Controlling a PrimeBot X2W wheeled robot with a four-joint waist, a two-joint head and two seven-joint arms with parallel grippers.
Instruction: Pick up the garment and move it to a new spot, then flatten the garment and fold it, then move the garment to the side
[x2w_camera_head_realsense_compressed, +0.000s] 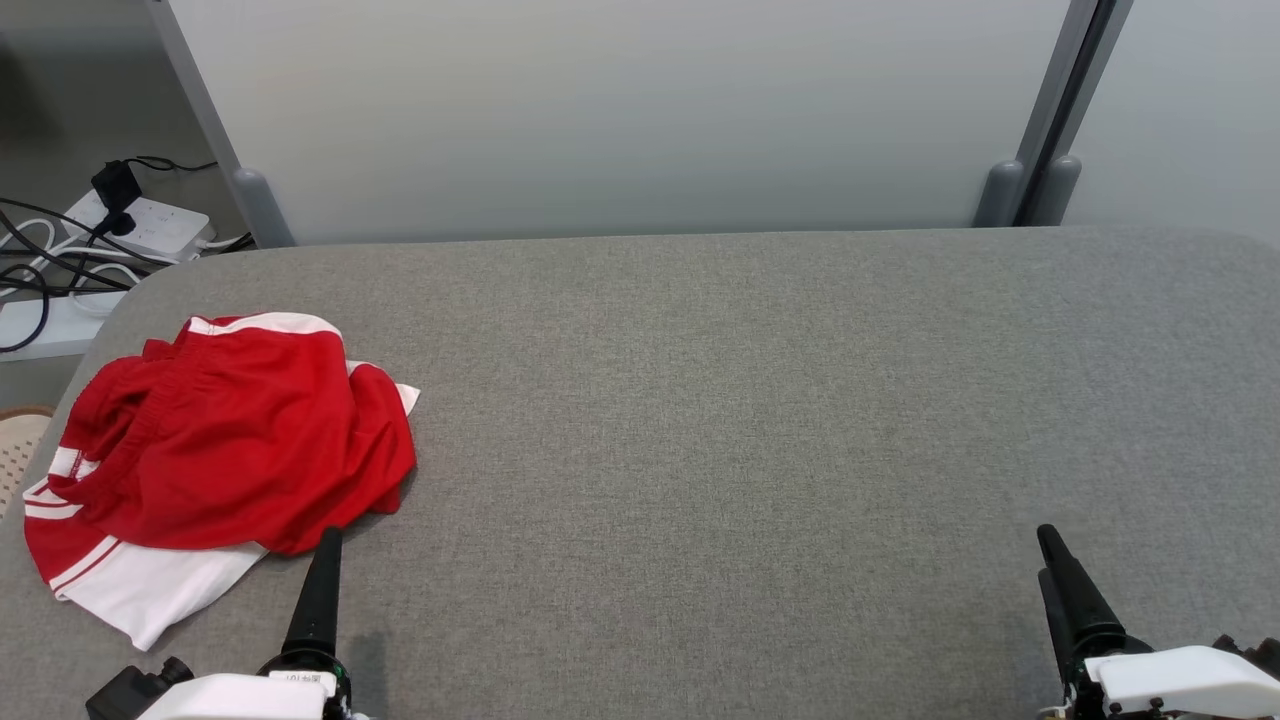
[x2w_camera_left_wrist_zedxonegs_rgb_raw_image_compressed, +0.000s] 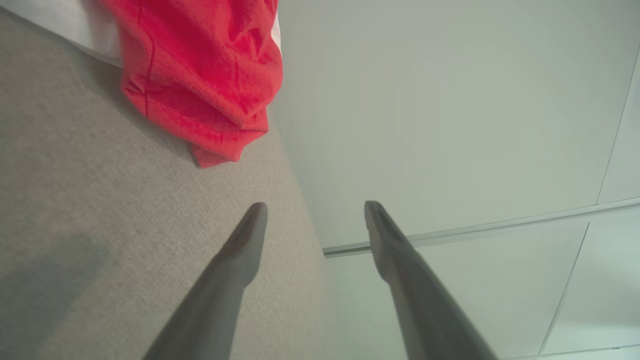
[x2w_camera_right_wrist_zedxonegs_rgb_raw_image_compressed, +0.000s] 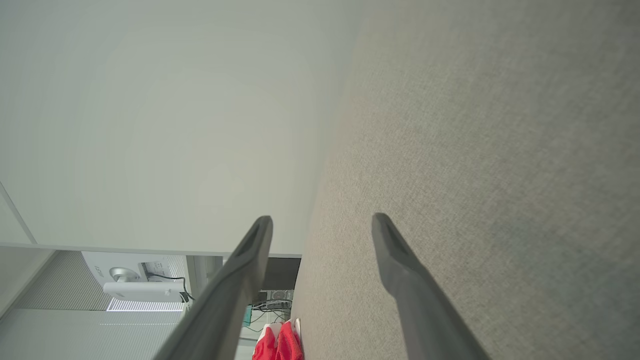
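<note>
Crumpled red shorts (x2w_camera_head_realsense_compressed: 225, 440) lie at the grey table's (x2w_camera_head_realsense_compressed: 720, 420) left end; left jaws, nearby, and right jaws stand open, empty.

Head view: high, facing forward and down across the grey fabric-covered table (x2w_camera_head_realsense_compressed: 700, 420) to the pale partition panel (x2w_camera_head_realsense_compressed: 620, 110) at frame top. Left wrist view: low over the tabletop, rolled sideways, close to the crumpled red-and-white garment (x2w_camera_left_wrist_zedxonegs_rgb_raw_image_compressed: 200, 75) at upper left. Right wrist view: likewise low and rolled; that garment shows small at bottom centre. All share table and panel.
</note>
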